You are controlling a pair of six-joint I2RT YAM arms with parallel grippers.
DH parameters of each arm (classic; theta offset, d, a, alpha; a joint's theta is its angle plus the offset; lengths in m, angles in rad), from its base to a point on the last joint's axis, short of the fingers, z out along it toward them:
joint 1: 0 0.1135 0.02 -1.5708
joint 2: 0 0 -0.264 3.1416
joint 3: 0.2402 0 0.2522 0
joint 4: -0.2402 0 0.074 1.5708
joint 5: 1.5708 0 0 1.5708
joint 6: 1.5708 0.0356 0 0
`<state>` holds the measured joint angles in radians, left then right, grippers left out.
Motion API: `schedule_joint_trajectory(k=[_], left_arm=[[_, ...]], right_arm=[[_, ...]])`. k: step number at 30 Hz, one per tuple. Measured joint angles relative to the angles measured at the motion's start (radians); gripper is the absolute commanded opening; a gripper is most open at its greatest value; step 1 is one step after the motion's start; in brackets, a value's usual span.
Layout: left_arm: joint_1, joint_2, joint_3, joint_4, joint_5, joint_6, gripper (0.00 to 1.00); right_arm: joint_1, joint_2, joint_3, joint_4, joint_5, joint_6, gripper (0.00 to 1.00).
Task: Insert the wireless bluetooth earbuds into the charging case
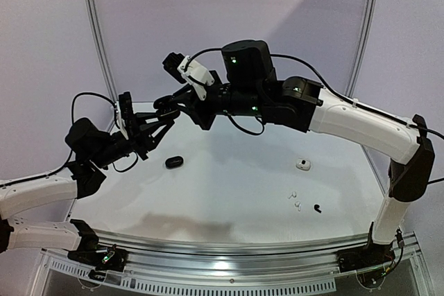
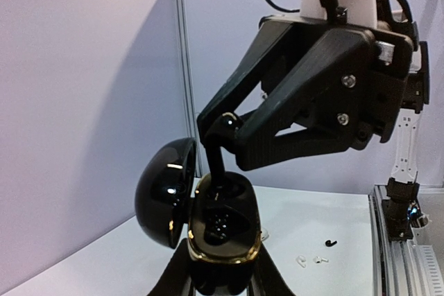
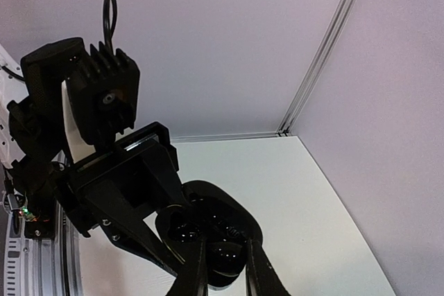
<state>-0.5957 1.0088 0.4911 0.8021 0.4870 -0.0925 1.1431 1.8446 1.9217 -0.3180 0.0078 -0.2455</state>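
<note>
While the left claw [image 2: 222,276] is squeezing the open charging case [image 2: 243,202] up in the air, the right claw [image 2: 223,129] is pinching a black earbud [image 2: 216,161], its stem poking into the case. Next, I think, it needs pushing down into its hole, then letting go gently.

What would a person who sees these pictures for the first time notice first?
Above the table's far left, the left gripper holds an open black charging case, and the right gripper pinches a black earbud at its mouth. On the table's right side lie two white earbuds and another black one.
</note>
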Motion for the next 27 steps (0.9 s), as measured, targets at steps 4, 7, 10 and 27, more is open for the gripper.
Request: schedule_joint_trajectory(k=[4, 7, 10, 27], left_arm=[[0.0, 0.0, 0.0, 0.0, -0.001, 0.009, 0.0], [0.0, 0.0, 0.0, -0.001, -0.002, 0.011, 0.0], [0.0, 0.0, 0.0, -0.002, -0.002, 0.012, 0.0], [0.0, 0.0, 0.0, 0.002, -0.045, 0.013, 0.0]], right_arm=[[0.003, 0.001, 0.0, 0.001, 0.013, -0.003, 0.0], [0.003, 0.001, 0.0, 0.001, 0.014, -0.007, 0.0], [0.003, 0.002, 0.0, 0.001, 0.019, -0.011, 0.0], [0.021, 0.044, 0.064, -0.027, 0.087, -0.055, 0.0]])
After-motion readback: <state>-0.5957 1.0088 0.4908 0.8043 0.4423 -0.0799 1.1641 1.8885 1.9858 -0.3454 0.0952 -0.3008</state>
